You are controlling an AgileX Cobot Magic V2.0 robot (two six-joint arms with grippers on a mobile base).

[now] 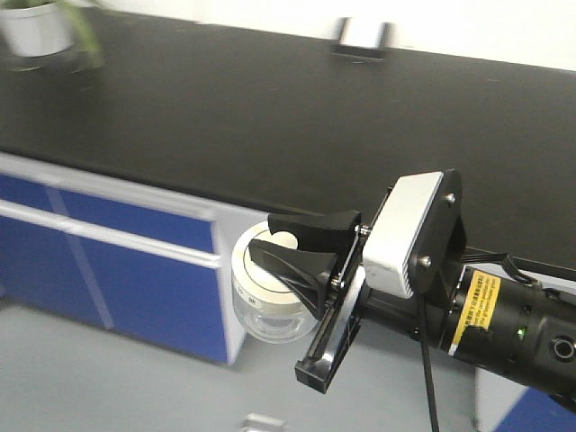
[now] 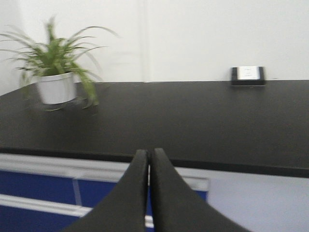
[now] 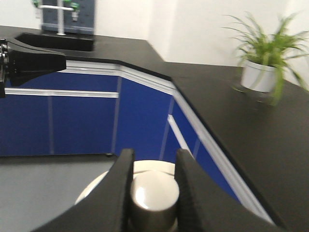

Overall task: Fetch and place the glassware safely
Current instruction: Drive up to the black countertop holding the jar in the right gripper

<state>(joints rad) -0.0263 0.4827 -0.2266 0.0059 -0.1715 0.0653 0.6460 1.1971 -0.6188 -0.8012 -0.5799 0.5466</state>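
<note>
Nearest to me, the right pincer (image 1: pixel 270 238) is closed narrowly on the central knob (image 3: pixel 154 195) of the cream-white lid (image 1: pixel 245 270). The small clear glass jar (image 1: pixel 263 315) hangs under it in the air. It looks upright and touches no surface. It sits short of the near edge of the black desk (image 1: pixel 315 117), in front of the blue cabinet fronts (image 1: pixel 135 225), with grey floor (image 1: pixel 90 378) below. I can't tell whether its base is above the level of the desktop.

The left pincer (image 2: pixel 149 153) carries nothing. Its two fingers are pressed together and point toward the desk.

Further off, a potted plant (image 1: pixel 40 27) stands at the far left of the dark desktop, and a small black-and-white box (image 1: pixel 360 40) sits against the far wall. In the right wrist view, a sink with a tap (image 3: pixel 58 19) is set into a side run of the desk.

By my reckoning the fetching half is done, since the jar is off whatever it stood on and firmly in the pincer. The placing half is all left: carry it over the edge, lower it until the glass base rests on the desk, then let go. The grip is on the lid's knob alone, so I'd guess a slow, level carry is wanted in case the lid parts from the glass.
</note>
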